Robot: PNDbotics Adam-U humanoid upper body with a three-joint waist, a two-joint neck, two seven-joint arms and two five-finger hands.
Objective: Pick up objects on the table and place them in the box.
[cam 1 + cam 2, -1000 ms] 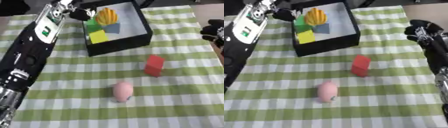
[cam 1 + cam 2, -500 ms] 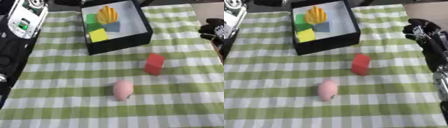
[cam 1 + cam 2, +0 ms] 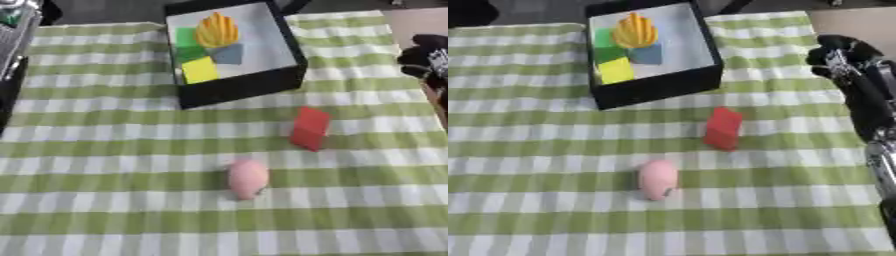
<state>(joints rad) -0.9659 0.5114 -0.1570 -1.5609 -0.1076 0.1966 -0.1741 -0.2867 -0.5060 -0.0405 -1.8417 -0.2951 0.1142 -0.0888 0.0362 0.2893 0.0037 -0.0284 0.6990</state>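
Your right hand (image 3: pixel 843 56) is open and empty right of the black open-top box (image 3: pixel 254 86), so it needs no opening before closing on the red block (image 3: pixel 723 128)

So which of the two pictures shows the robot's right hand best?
The right eye view. There the right hand shows whole at the right edge, with the forearm running down below it. In the left eye view only part of the hand shows, dark and cut off by the picture's right edge. The right eye view shows that its fingers are open.
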